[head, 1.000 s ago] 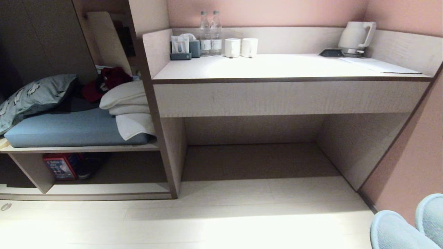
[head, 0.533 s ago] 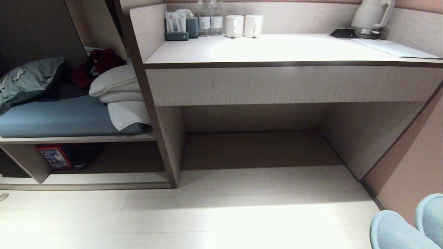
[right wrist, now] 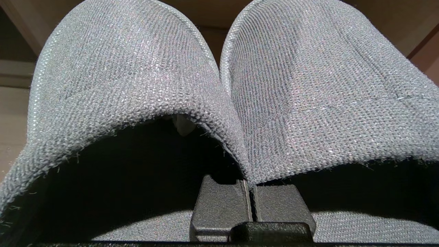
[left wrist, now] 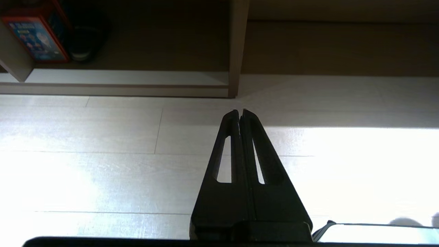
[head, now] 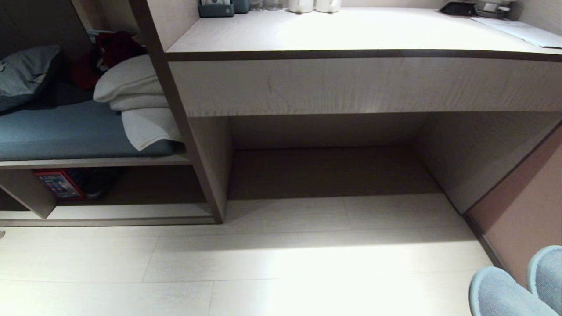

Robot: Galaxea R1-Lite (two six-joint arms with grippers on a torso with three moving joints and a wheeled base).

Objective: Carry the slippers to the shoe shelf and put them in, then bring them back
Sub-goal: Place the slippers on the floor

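Here the slippers (right wrist: 219, 85), a matching pair of closed-toe grey-blue fabric slippers with a textured weave and a paler rim, sit side by side with their inner edges touching, pinched where they meet by the black right gripper (right wrist: 252, 192), whose jaws are pressed together on the fabric. In the head view their rounded toes (head: 518, 285) poke up well to the right of the shoe shelf (head: 109, 210), the low, wide, open-fronted compartment of pale wood boards with a dark back panel and a slanted upright divider, and above the pale plank floor (head: 263, 263) in front of it. Inside the shelf, just beside the divider, stands a red box with a printed blue front (head: 59, 184), and touching it on the far side from the divider lies a dark shoe (head: 99, 186). Directly above the shelf runs a bench board with a blue cushion (head: 66, 131), carrying folded white towels (head: 136, 101), a grey patterned pillow (head: 26, 74) and a dark red garment (head: 114, 48). To the right of the shelf, past a wooden upright, opens a taller desk recess (head: 325, 171) under a pale wooden desk top (head: 351, 30). The black left gripper (left wrist: 240, 113) hangs over the floor near the shelf's right front corner, its two slotted fingers (left wrist: 226, 151) closed flat against each other with nothing between them.
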